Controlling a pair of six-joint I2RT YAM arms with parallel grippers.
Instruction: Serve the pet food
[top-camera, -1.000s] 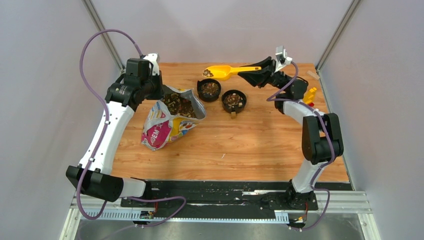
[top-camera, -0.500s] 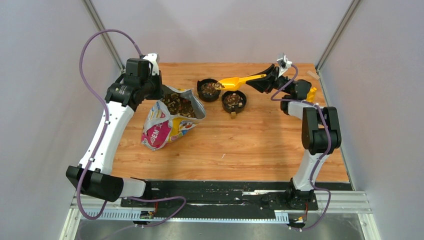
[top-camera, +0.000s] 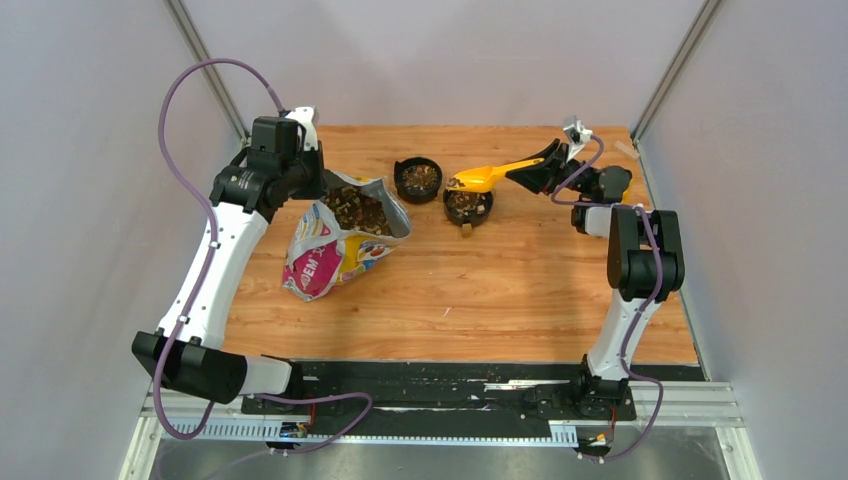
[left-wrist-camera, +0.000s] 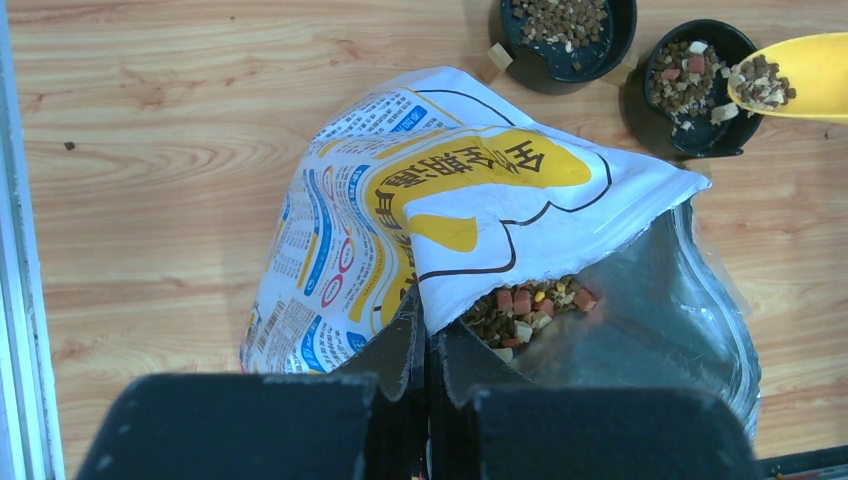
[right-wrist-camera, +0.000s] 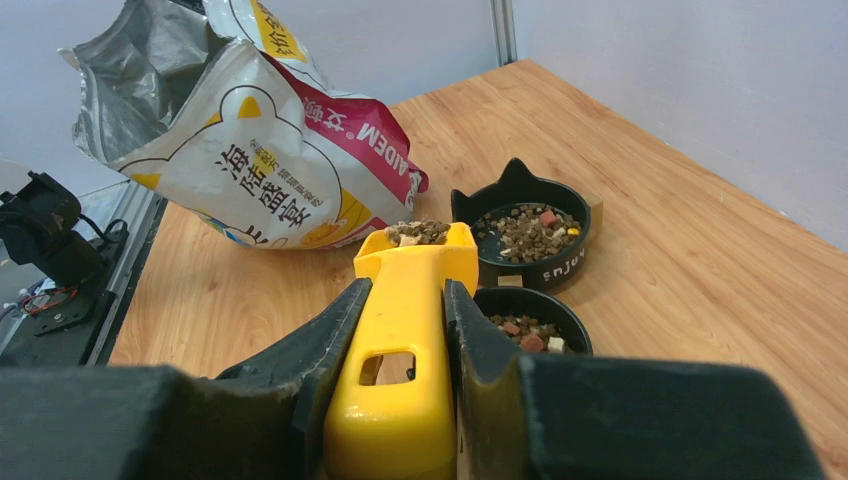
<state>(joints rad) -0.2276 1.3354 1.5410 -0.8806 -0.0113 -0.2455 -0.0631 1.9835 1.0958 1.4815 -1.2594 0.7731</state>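
Right claw is clamping the yellow scoop by its handle, one finger on each side. The scoop is carrying a small heap of pet food at its front end. In the top view the scoop's head is hanging over the far rim of the near bowl and covering part of it, so I can't really tell how full that bowl is from up there.

Both black bowls are sitting side by side near the middle of the desk's far edge. The far bowl is showing kibble inside too.

Left claw is pinching shut on the torn rim of the bag. The bag's mouth is gaping, with more kibble showing inside: brown with some red and pale bits. The bag is lying toward the left side of the desk.

Stuff that's hard to see:
- The left wrist view is cutting the scoop off at the frame's right edge, and the claw body is blocking the whole bottom strip.
- The right wrist view is hiding most of the near bowl behind a finger.
- The white lettering on the far bowl is small, but it reads "enjoy".
- A tiny tan cube is sitting just beside the near bowl, no idea what it is.
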